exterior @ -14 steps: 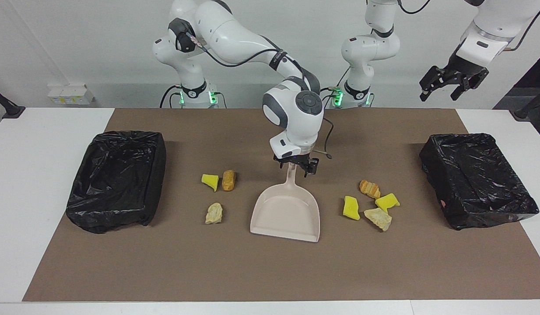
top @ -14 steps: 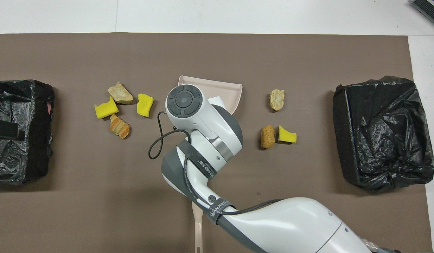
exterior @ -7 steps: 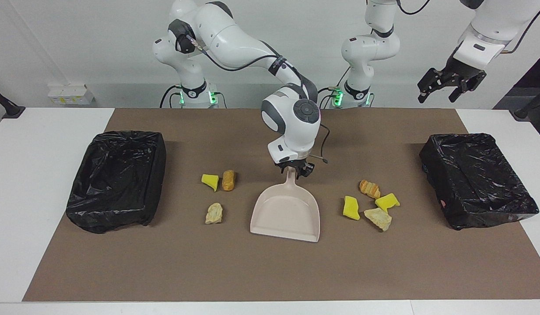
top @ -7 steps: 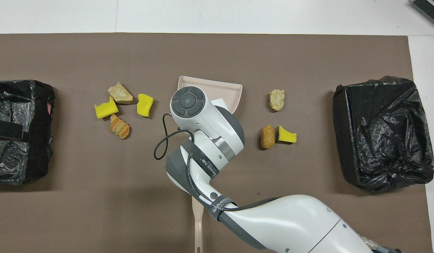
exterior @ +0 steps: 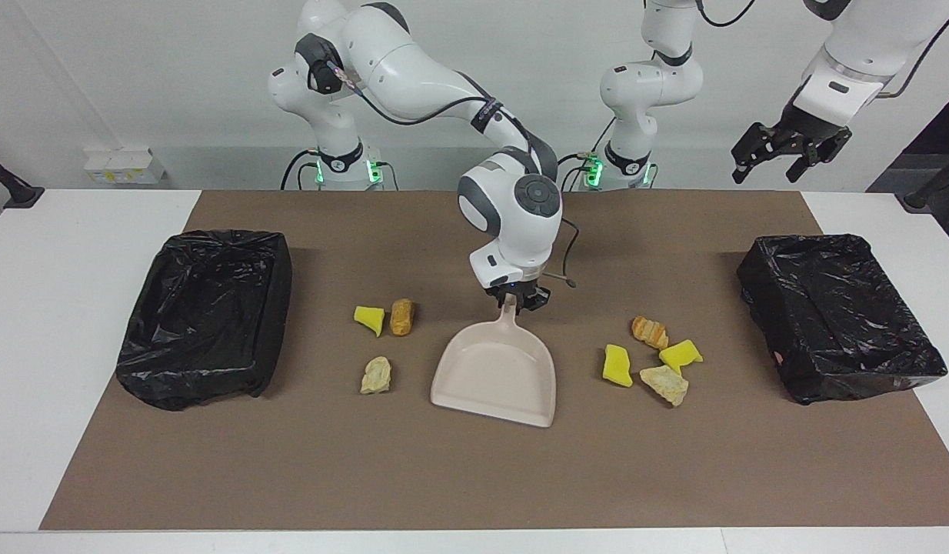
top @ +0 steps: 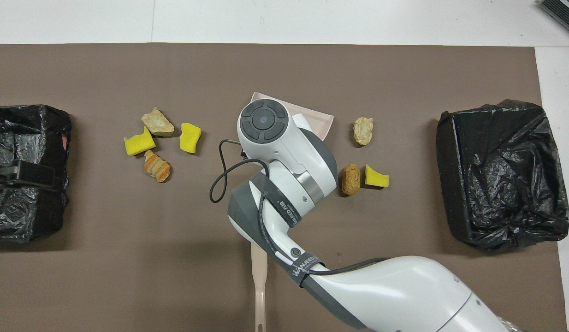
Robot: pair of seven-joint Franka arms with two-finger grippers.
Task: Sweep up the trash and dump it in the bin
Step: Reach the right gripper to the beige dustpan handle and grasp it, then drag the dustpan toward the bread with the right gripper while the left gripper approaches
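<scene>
My right tool [exterior: 514, 297] now clamped on dustpan [exterior: 496, 375] handle; pan has swung, mouth turned toward three trash pieces [exterior: 382, 342] at right arm's end. Four more [exterior: 653, 357] lie beside pan. Left tool [exterior: 782, 146] waits high, fingers apart, over bin [exterior: 837, 317]. I judge sweeping next.

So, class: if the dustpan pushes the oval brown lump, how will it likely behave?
The brown lump looks rounded and elongated, so it may roll rather than slide. It is small, probably light. It nearly touches a yellow wedge, which would likely shift too.
</scene>
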